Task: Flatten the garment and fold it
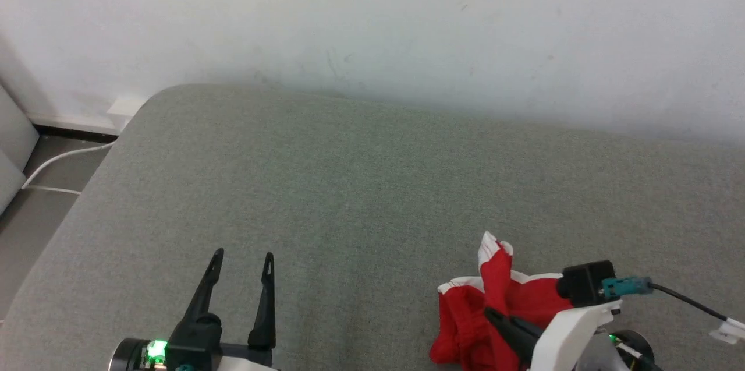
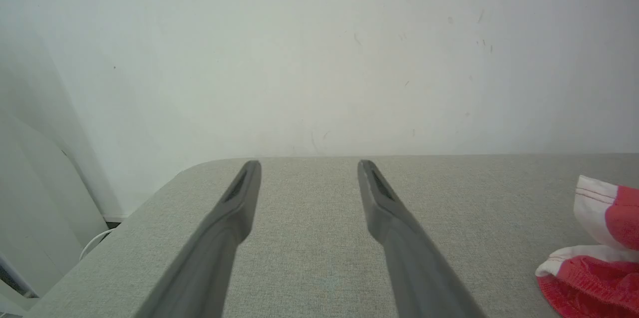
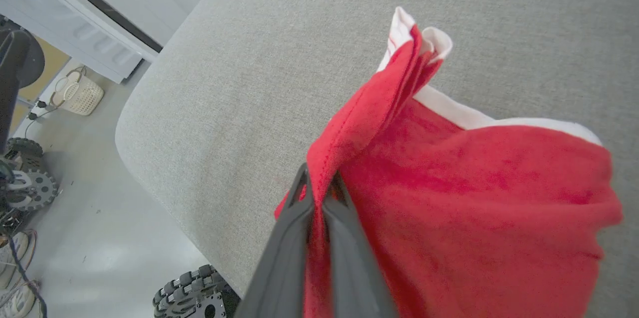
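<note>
One thin white cable (image 1: 58, 159) curves over the floor at the far left, just off the rounded far-left corner of the grey woven-fabric padded bench (image 1: 372, 184), which runs back to a scuffed white wall (image 1: 372, 21). Next along, by the bench's near edge and left of its middle, the left gripper (image 1: 243, 254) hovers with its two long dark fingers spread wide apart and bare grey cloth showing between them. It is well apart from the garment, whose red-and-white bundle shows at the right border of the left wrist view. The small bright red soft-fabric shorts with a white edge band (image 1: 465, 324) lie crumpled near the bench's near edge, right of the middle, with one white-trimmed corner standing up in a peak. Furthest right, the right gripper (image 3: 319, 183) has its fingers pressed together on a raised ridge of the red cloth, which runs from the pinch up to that peak. The rest of the fabric slumps on the bench below the fingers.
</note>
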`<state>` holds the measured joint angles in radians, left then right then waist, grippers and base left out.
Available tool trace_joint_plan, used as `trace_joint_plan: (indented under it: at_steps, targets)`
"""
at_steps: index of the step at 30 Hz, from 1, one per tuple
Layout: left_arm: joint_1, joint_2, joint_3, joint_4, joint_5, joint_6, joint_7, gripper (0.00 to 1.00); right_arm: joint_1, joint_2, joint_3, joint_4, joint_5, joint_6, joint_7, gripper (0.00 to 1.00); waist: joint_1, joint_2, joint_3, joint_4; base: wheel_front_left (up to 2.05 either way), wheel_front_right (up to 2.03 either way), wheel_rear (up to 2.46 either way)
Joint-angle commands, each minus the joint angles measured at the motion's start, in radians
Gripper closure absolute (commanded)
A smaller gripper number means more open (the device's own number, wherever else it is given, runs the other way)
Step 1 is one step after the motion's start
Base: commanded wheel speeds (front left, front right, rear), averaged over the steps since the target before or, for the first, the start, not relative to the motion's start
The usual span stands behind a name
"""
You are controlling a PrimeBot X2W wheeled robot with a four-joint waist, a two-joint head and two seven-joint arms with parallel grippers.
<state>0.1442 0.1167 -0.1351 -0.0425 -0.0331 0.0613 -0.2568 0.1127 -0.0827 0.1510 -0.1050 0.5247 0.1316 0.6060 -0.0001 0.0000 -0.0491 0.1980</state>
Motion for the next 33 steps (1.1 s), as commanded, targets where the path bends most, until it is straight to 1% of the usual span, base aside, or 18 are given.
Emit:
trace_joint_plan:
  at_steps: [1, 6, 8, 9, 10, 11, 12, 14, 19, 23, 27, 31, 33]
  targets:
    - [0.013, -0.003, 0.005, 0.003, 0.01, -0.008, -0.005, 0.0, -0.024, 0.009, 0.024, 0.025, -0.01, -0.001, -0.019, 1.0, 0.0001, 0.0, -0.001, 0.022, 0.0, 0.0, 0.0]
    - [0.012, -0.002, 0.007, 0.007, 0.012, -0.016, -0.005, 0.0, -0.071, 0.01, 0.072, 0.134, -0.062, -0.001, -0.078, 1.0, 0.0001, 0.0, 0.005, 0.047, 0.0, 0.0, 0.0]
    - [0.01, -0.002, 0.006, 0.008, 0.013, -0.019, -0.005, 0.0, -0.091, 0.002, 0.091, 0.186, -0.086, -0.001, -0.098, 1.0, 0.0001, 0.0, 0.01, 0.056, 0.0, 0.0, 0.0]
    - [0.01, -0.002, 0.006, 0.008, 0.013, -0.019, -0.005, 0.0, -0.091, 0.002, 0.091, 0.186, -0.086, -0.001, -0.098, 1.0, 0.0001, 0.0, 0.01, 0.056, 0.0, 0.0, 0.0]
    - [0.008, -0.003, 0.004, 0.009, 0.013, -0.021, -0.005, 0.0, -0.1, -0.006, 0.104, 0.213, -0.103, -0.001, -0.107, 1.0, 0.0001, 0.0, 0.012, 0.062, 0.0, 0.0, 0.0]
    - [0.006, -0.003, 0.003, 0.01, 0.014, -0.022, -0.005, 0.0, -0.108, -0.015, 0.121, 0.237, -0.117, -0.001, -0.115, 0.67, 0.0001, 0.0, 0.014, 0.066, 0.0, 0.0, 0.0]
    - [0.004, -0.004, 0.003, 0.011, 0.014, -0.023, -0.005, 0.0, -0.115, -0.02, 0.136, 0.26, -0.125, -0.001, -0.123, 0.0, 0.0001, 0.0, 0.017, 0.069, 0.0, 0.0, 0.0]
    - [-0.002, -0.006, 0.003, 0.011, 0.015, -0.024, -0.005, 0.0, -0.136, -0.036, 0.184, 0.318, -0.142, -0.001, -0.139, 0.0, 0.0001, 0.0, 0.025, 0.075, 0.0, 0.0, 0.0]
    - [-0.009, -0.011, 0.002, 0.014, 0.015, -0.023, -0.005, 0.0, -0.18, -0.071, 0.261, 0.386, -0.164, -0.001, -0.185, 0.0, 0.0001, 0.0, 0.029, 0.069, 0.0, 0.0, 0.0]
    - [-0.01, -0.018, -0.004, 0.018, 0.016, -0.02, -0.005, 0.0, -0.216, -0.089, 0.286, 0.418, -0.157, -0.001, -0.227, 0.0, 0.0001, 0.0, 0.016, 0.05, 0.0, 0.0, 0.0]
    - [-0.004, -0.02, 0.001, 0.015, 0.01, -0.019, -0.005, 0.0, -0.243, -0.107, 0.284, 0.399, -0.146, -0.001, -0.257, 0.0, 0.0001, 0.0, 0.002, 0.025, 0.0, 0.0, 0.0]
    - [0.004, -0.024, 0.012, 0.005, 0.002, -0.018, -0.005, 0.0, -0.269, -0.154, 0.246, 0.323, -0.139, -0.001, -0.303, 0.0, 0.0001, 0.0, -0.017, -0.017, 0.0, 0.0, 0.0]
    - [0.006, -0.026, 0.02, -0.005, -0.005, -0.018, -0.005, 0.0, -0.284, -0.192, 0.221, 0.274, -0.158, -0.001, -0.337, 0.0, 0.0001, 0.0, -0.021, -0.04, 0.0, 0.0, 0.0]
